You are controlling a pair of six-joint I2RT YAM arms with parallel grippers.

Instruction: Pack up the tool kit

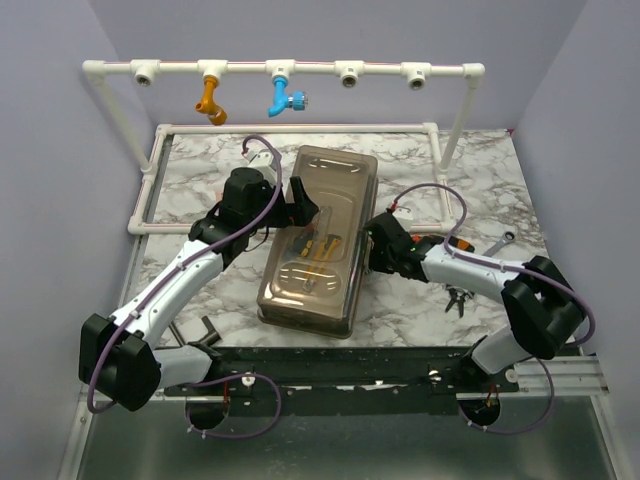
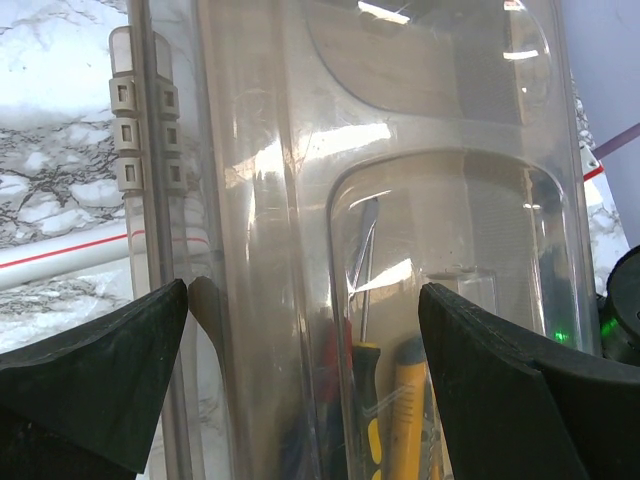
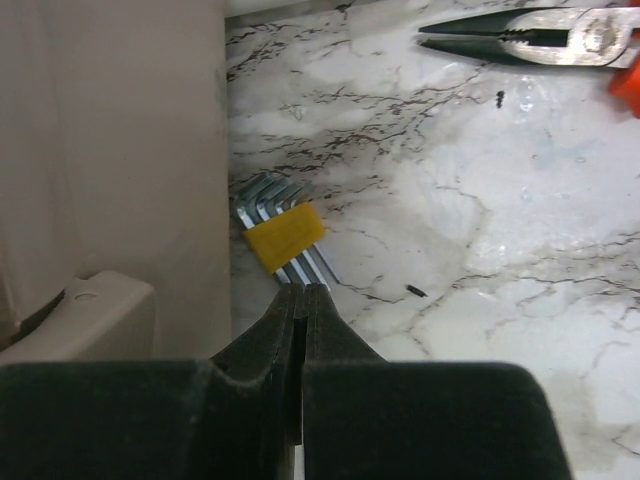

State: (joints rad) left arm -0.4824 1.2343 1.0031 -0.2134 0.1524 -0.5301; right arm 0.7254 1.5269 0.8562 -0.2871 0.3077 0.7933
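Observation:
The tool kit (image 1: 318, 240) lies in the middle of the marble table with its smoky translucent lid down. Under the lid (image 2: 400, 130) I see a black-and-yellow screwdriver (image 2: 366, 400), a yellow knife handle (image 2: 411, 400) and a red handle (image 2: 337, 350). My left gripper (image 1: 306, 212) hangs open over the box's left edge, its jaws spanning the hinge side; the left gripper (image 2: 303, 300) holds nothing. My right gripper (image 1: 372, 256) is shut and empty beside the box's right wall. In the right wrist view the right gripper (image 3: 302, 291) points at a hex key set (image 3: 283, 236) in a yellow holder, next to the beige base (image 3: 110, 150).
Pliers (image 3: 530, 35) lie on the table right of the box. The top view shows a wrench (image 1: 500, 243), pliers (image 1: 460, 300) and an orange-handled tool (image 1: 457, 242) at the right. A white pipe frame (image 1: 300, 70) with orange (image 1: 210, 100) and blue (image 1: 285, 97) fittings borders the back.

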